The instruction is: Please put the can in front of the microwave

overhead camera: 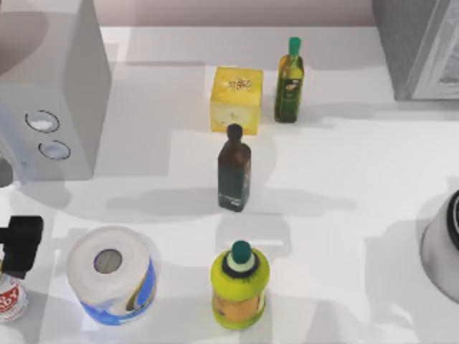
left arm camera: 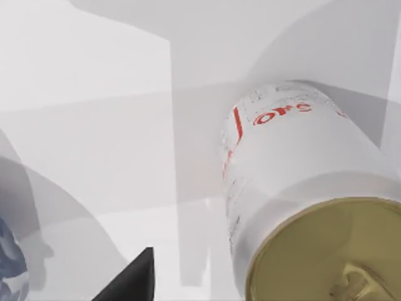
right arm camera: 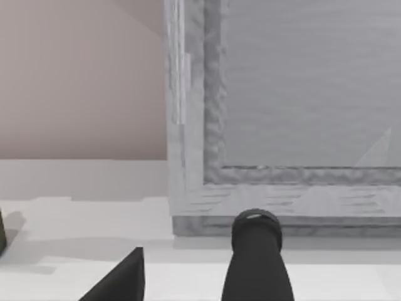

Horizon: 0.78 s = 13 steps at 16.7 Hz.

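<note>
At the table's near-left corner, the left gripper (overhead camera: 20,247) hangs just above the can (overhead camera: 10,299); whether it grips cannot be told. Carrying the can up before the microwave (overhead camera: 50,93) remains undone.

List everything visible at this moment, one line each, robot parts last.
can: 1, white with red print, gold top, table's near-left corner
microwave: 1, light grey, far left
paper roll: 1, white, blue wrap, near left
yellow-green bottle: 1, teal cap, near centre
dark bottle: 1, centre
yellow box: 1, far centre
green bottle: 1, right of box
grey appliance: 1, far right
silver pot: 1, black parts, right edge
left gripper: 1, black, above can
right gripper: 1, black, only a finger visible
</note>
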Available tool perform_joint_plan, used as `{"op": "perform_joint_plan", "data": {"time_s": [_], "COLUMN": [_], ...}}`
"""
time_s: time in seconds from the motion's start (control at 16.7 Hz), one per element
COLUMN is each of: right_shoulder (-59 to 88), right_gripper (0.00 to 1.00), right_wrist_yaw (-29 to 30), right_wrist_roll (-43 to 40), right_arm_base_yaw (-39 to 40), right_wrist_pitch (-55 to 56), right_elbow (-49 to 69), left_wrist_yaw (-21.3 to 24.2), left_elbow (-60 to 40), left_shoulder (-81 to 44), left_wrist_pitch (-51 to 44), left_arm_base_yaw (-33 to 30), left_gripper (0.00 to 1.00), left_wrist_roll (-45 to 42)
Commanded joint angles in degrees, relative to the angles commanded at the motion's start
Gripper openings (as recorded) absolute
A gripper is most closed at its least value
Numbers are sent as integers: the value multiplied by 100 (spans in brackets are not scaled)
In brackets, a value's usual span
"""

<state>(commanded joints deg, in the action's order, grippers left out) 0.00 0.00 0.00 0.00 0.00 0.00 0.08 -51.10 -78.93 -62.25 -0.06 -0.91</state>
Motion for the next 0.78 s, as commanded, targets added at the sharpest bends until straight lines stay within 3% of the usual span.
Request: {"op": "perform_joint_plan", "data": {"time_s": [0.78], "right_shoulder": [0], "right_gripper": [100], "right_wrist_yaw": [0], "right_wrist_roll": [0], "right_arm_base_yaw": [0], "right_wrist_pitch": [0], "right_elbow": [0], "left_wrist_yaw": [1], "left_elbow": [-803], "left_shoulder": [152], "left_wrist_pitch": [-952], "left_arm_base_yaw": [-16], "left_gripper": [100], "left_wrist_roll": [16]}}
